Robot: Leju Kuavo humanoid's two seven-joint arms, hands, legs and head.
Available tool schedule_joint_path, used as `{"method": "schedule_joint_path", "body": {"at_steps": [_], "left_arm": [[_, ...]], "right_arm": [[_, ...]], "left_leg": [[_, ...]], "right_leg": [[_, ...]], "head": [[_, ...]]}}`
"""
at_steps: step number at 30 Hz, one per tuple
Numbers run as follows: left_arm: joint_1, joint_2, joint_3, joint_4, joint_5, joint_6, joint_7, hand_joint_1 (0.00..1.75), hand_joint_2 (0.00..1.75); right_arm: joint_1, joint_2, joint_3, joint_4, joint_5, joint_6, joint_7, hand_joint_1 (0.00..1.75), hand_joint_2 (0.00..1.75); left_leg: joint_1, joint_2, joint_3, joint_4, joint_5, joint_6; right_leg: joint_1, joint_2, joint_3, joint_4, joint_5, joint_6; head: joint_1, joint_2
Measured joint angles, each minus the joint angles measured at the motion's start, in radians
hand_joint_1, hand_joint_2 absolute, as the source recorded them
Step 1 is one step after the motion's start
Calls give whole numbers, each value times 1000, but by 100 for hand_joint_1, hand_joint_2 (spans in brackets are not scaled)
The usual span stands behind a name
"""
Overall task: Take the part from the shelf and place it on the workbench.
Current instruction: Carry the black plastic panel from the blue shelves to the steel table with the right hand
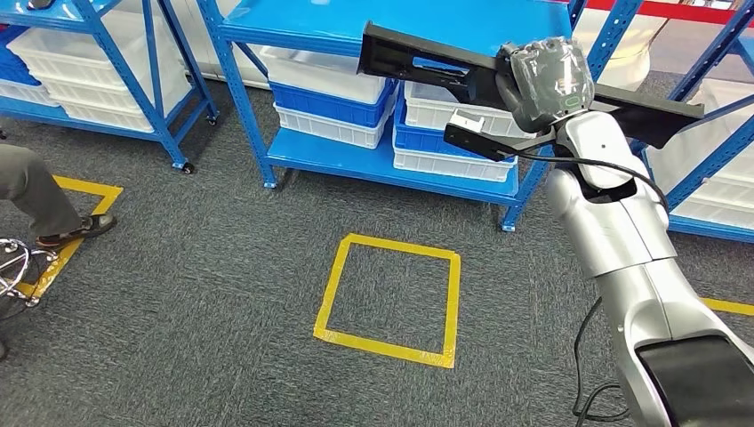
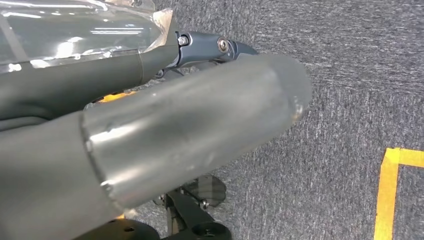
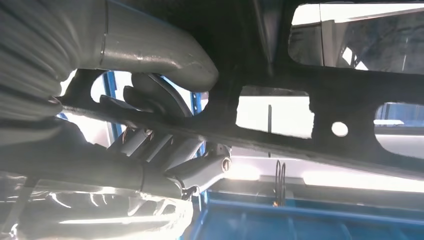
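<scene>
holding black part [image 1: 445, 67] clear of blue shelf [image 1: 391, 22], right hand [image 1: 544, 82] fingers clamped on it; left hand fingers cannot tell; carrying to workbench judged next.

Head view high, facing down at carpet [image 1: 222, 267], wrist views close behind hands
</scene>
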Motion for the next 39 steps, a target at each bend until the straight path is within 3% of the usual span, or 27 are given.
{"method": "schedule_joint_path", "body": {"at_steps": [2, 3, 5, 7, 9, 10, 12, 14, 16, 17, 18, 19, 22, 23, 24, 25, 26, 27, 28, 30, 31, 33, 35, 36, 37, 38, 39], "left_arm": [[-1, -1, 0, 0, -3, 0, 1, 0, 0], [-2, -2, 0, 0, -5, 0, 2, 0, 0], [-4, -4, 0, 0, -7, 0, 4, 0, 0], [-5, -4, 0, 0, -9, 0, 5, 0, 0], [-6, -6, 0, 0, -10, -2, 5, 0, 0], [-6, -7, 0, 0, -10, -2, 5, 0, 0], [-7, -8, 0, 0, -10, -4, 5, 0, 0], [-8, -8, 0, 0, -10, -4, 5, 0, 0], [-8, -9, 0, 0, -10, -5, 5, 0, 0], [-8, -8, 0, 0, -10, -5, 5, 0, 0], [-7, -7, 0, 0, -10, -5, 5, 0, 0], [-7, -6, 0, 0, -10, -5, 5, 0, 0], [-7, -6, 0, 0, -10, -5, 5, 0, 0], [-7, -6, 0, 0, -10, -5, 5, 0, 0], [-7, -6, -1, 0, -10, -5, 5, 0, 0], [-7, -6, -1, 0, -10, -5, 5, 0, 0], [-8, -6, -1, 0, -10, -5, 5, 0, 0], [-8, -6, -1, 0, -10, -5, 5, 0, 0], [-10, -6, -1, 0, -10, -6, 5, 0, 0], [-13, -7, -1, -1, -10, -6, 5, 0, 0], [-14, -7, -1, -1, -11, -6, 5, 0, 0], [-14, -7, -1, -1, -11, -6, 5, 0, 0], [-13, -6, -1, 0, -11, -5, 5, 0, 0], [-13, -6, -1, 0, -11, -5, 5, 0, 0], [-13, -5, -1, -1, -11, -6, 5, 0, 0], [-13, -6, -1, -1, -11, -6, 5, 0, 0], [-13, -6, -1, -1, -11, -6, 5, 0, 0]], "right_arm": [[1, -2, 0, 3, -2, -2, 0, 175, 175], [3, -4, 0, 6, -3, -3, 1, 175, 175], [7, -8, -1, 11, -6, -4, 1, 175, 175], [9, -12, -2, 16, -7, -4, 1, 175, 175], [12, -13, -2, 19, -8, -4, 1, 175, 175], [14, -13, -2, 21, -8, -4, 1, 175, 175], [15, -13, -2, 22, -8, -4, 1, 175, 175], [13, -12, -4, 21, -8, -5, 1, 175, 175], [13, -12, -6, 21, -9, -6, 1, 175, 175], [13, -12, -7, 22, -9, -6, 1, 175, 175], [13, -11, -6, 23, -9, -6, 1, 175, 175], [13, -10, -6, 24, -9, -6, 1, 175, 175], [12, -8, -5, 25, -8, -7, 1, 175, 175], [12, -7, -5, 25, -8, -7, 1, 175, 175], [12, -6, -5, 25, -8, -7, 1, 175, 175], [12, -5, -5, 25, -8, -7, 1, 175, 175], [12, -5, -5, 25, -8, -7, 1, 175, 175], [12, -5, -6, 24, -8, -7, 1, 175, 175], [11, -5, -7, 24, -8, -8, 1, 175, 175], [7, -5, -11, 22, -9, -9, 1, 175, 175], [5, -6, -13, 21, -9, -10, 1, 175, 175], [7, -7, -14, 23, -9, -10, 1, 175, 175], [13, -10, -14, 26, -8, -10, 1, 175, 175], [14, -12, -14, 27, -8, -10, 1, 175, 175], [15, -14, -14, 28, -8, -10, 1, 175, 175], [15, -14, -15, 28, -8, -10, 1, 175, 175], [15, -14, -15, 28, -8, -10, 1, 175, 175]], "left_leg": [[-7, 2, -9, -14, 13, 19], [-10, 4, -15, -20, 23, 31], [-13, 8, -33, -27, 44, 54], [-20, 9, -56, -26, 63, 65], [-25, 10, -80, -26, 83, 67], [-27, 10, -91, -25, 92, 67], [-29, 10, -113, -25, 112, 63], [-33, 10, -128, -25, 134, 55], [-34, 9, -136, -30, 156, 46], [-34, 8, -140, -33, 164, 41], [-34, 6, -147, -28, 156, 36], [-33, 5, -157, -9, 126, 30], [-21, 5, -194, 161, -32, 9], [-16, 6, -201, 225, -58, 3], [-11, 6, -197, 268, -59, -2], [-7, 6, -180, 279, -39, -5], [-2, 6, -146, 255, -11, -7], [3, 6, -98, 202, 7, -8], [4, 5, -45, 132, 6, -8], [-2, 2, 25, 17, -22, -2], [-9, 1, 34, -11, -30, 6], [-18, 5, 21, -26, -9, 28], [-20, 10, -2, -35, 22, 52], [-20, 12, -16, -36, 37, 59], [-22, 12, -34, -36, 52, 65], [-23, 12, -51, -36, 66, 65], [-23, 13, -69, -35, 80, 64]], "right_leg": [[-2, 0, -12, -3, 12, 17], [-3, 1, -23, 6, 2, 18], [-4, 2, -58, 81, -61, 5], [-2, 3, -100, 222, -139, -7], [1, 4, -104, 305, -161, 0], [4, 5, -79, 291, -146, 8], [8, 4, 14, 174, -110, 14], [17, 5, 102, 36, -109, 4], [26, 7, 125, -16, -112, -9], [19, 6, 115, -14, -103, -16], [14, 6, 107, -15, -93, -22], [8, 4, 97, -16, -80, -32], [6, 1, 57, -14, -41, -52], [8, 1, 43, -13, -29, -53], [8, 1, 29, -12, -18, -51], [8, 2, 14, -9, -7, -48], [8, 2, 0, -6, 3, -45], [8, 2, -13, -3, 12, -40], [8, 2, -24, 0, 21, -34], [9, 1, -40, 1, 40, -20], [8, 1, -46, -2, 51, -12], [5, 1, -57, -5, 66, 4], [4, 3, -83, 38, 14, -2], [3, 4, -99, 90, -38, -13], [5, 5, -114, 154, -89, -21], [5, 5, -122, 219, -122, -23], [6, 5, -121, 271, -136, -18]], "head": [[1, 0], [2, 0], [4, 0], [6, 0], [6, 0], [6, 0], [6, 0], [5, 0], [3, 0], [3, 0], [3, 0], [2, 0], [-2, 0], [-3, 0], [-2, 0], [-3, 0], [-3, 0], [-3, 0], [-3, 0], [-1, 0], [0, 0], [0, 0], [1, 0], [3, 0], [5, 0], [7, 0], [7, 0]]}}
